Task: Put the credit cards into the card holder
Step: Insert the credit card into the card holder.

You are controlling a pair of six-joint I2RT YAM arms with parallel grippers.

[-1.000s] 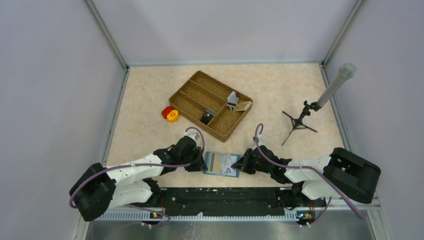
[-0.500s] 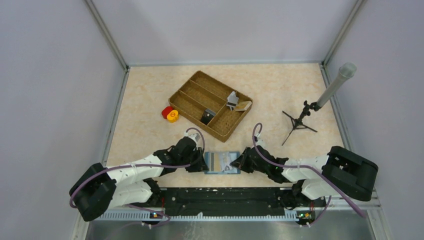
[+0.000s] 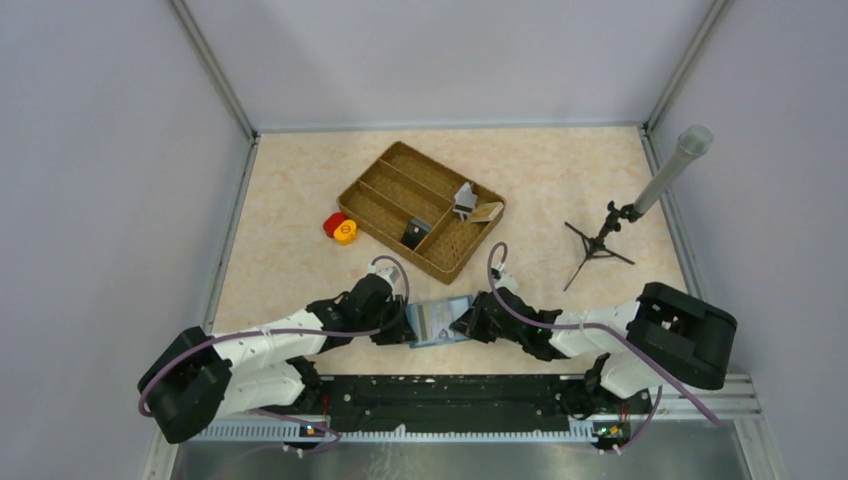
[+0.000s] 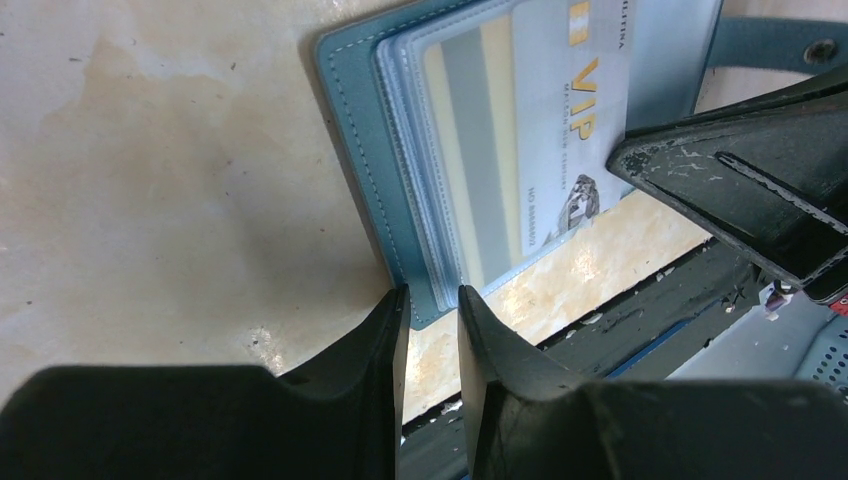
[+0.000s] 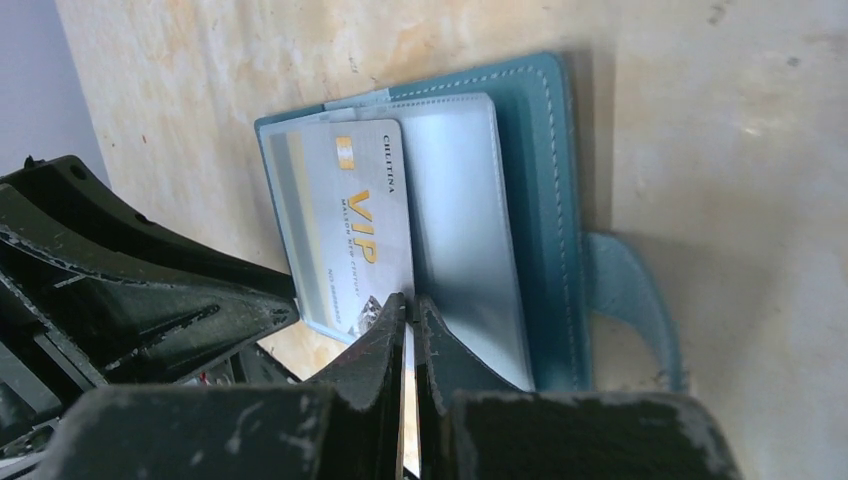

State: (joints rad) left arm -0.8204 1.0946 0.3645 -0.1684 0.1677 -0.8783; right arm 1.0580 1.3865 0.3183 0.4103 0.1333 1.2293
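The teal-blue card holder (image 3: 437, 322) lies open near the table's front edge, between my two grippers. My left gripper (image 3: 405, 325) is closed on its near left corner (image 4: 352, 150); both fingertips touch it, left gripper (image 4: 431, 297). A pale grey credit card with gold VIP lettering (image 5: 345, 225) lies partly inside a clear sleeve of the card holder (image 5: 545, 200). My right gripper (image 5: 408, 300) is shut on that card's near edge, right gripper (image 3: 467, 325). A pale card (image 3: 465, 198) and a tan one (image 3: 487, 211) sit in the woven tray.
A brown woven divided tray (image 3: 400, 170) stands mid-table, with a dark item (image 3: 413, 236) in one compartment. Red and yellow round pieces (image 3: 340, 229) lie to its left. A small tripod with a grey tube (image 3: 620, 215) stands at the right. Walls enclose the table.
My right gripper has moved left with the VIP card, sliding it further over the card holder. The card holder has turned a little. The left arm has stayed in place.
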